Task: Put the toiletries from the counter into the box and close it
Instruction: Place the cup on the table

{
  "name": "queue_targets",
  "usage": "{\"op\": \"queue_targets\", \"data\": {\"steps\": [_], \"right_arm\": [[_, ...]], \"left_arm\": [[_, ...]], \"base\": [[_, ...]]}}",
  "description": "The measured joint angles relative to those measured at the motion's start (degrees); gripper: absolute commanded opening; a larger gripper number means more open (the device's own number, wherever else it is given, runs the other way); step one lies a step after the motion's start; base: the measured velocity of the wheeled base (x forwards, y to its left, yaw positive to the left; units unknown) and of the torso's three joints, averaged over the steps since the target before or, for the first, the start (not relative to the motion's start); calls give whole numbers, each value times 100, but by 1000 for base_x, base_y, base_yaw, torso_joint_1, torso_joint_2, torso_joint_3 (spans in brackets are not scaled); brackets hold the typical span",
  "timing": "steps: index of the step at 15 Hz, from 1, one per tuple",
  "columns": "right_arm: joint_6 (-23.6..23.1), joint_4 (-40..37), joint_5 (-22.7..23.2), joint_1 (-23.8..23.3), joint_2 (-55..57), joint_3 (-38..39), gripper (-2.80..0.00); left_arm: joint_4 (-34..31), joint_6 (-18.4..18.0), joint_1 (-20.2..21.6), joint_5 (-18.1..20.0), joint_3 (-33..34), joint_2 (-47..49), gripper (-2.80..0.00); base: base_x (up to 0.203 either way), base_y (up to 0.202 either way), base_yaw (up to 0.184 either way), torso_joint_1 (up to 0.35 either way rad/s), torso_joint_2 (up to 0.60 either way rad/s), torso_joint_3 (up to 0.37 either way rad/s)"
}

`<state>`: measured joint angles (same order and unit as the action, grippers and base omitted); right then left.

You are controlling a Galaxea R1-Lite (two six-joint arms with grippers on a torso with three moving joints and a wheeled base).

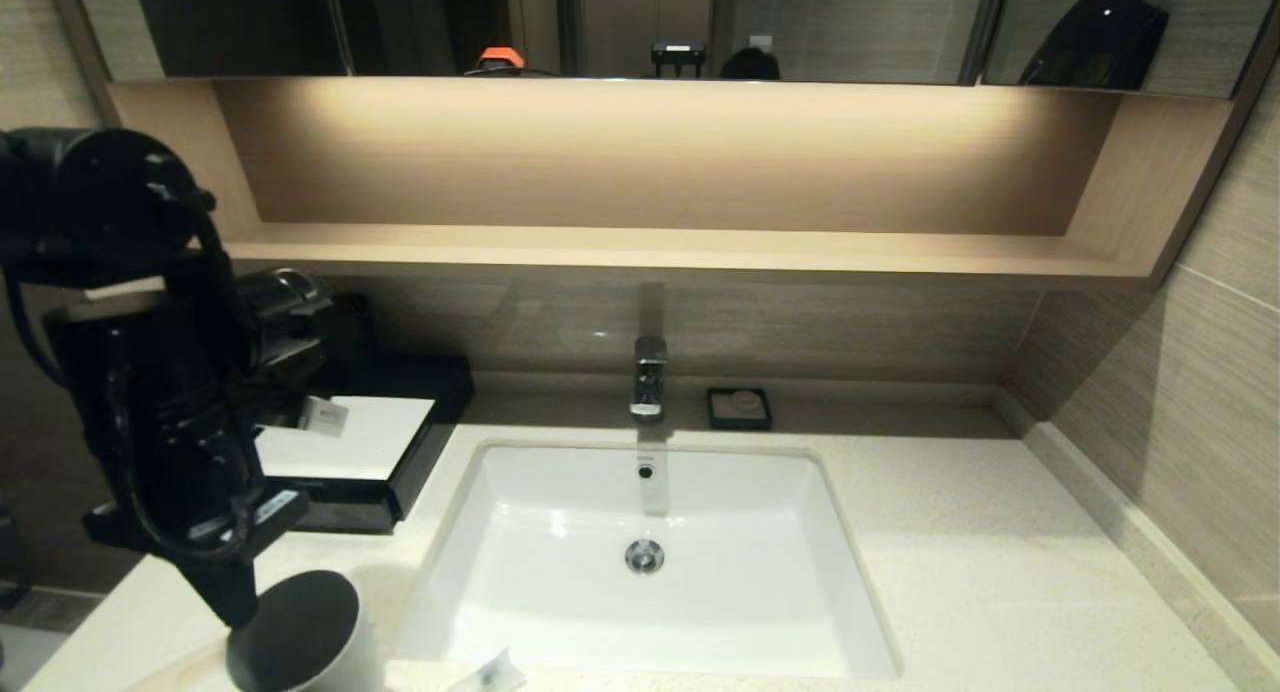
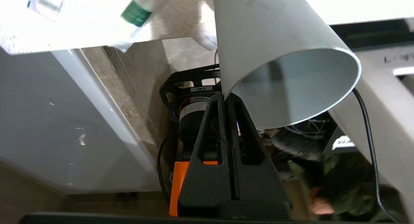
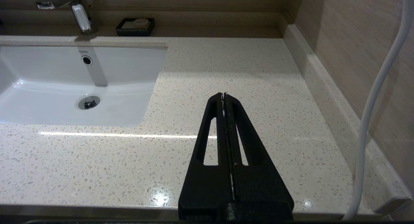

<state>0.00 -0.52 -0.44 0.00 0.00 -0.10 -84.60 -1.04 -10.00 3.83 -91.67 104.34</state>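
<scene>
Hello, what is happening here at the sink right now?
A robot is tidying toiletries into the black box on the counter. Its left gripper is shut and holds a grey cup by its rim, hanging at the counter's front edge. Packets lie near that edge. The right gripper, also shut, idles above the counter right of the basin.

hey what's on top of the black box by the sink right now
The box shows a bare white top panel. The left arm hides the box's left side.
</scene>
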Motion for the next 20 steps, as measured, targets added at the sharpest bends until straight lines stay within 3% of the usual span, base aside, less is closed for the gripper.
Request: {"op": "queue_targets", "data": {"steps": [7,13,20], "right_arm": [[0,-2,4,0,0,0,-280],[0,-2,0,0,0,0,-280],[0,0,0,0,0,0,-280]], "left_arm": [[440,-69,1359,-6,5,68,-280],[1000,-41,2046,-2,-70,415,-280],[1048,-19,2733,44,-573,955,-280]], "base": [[0,0,0,0,0,0],[0,0,0,0,0,0],[0,0,0,0,0,0]]}}
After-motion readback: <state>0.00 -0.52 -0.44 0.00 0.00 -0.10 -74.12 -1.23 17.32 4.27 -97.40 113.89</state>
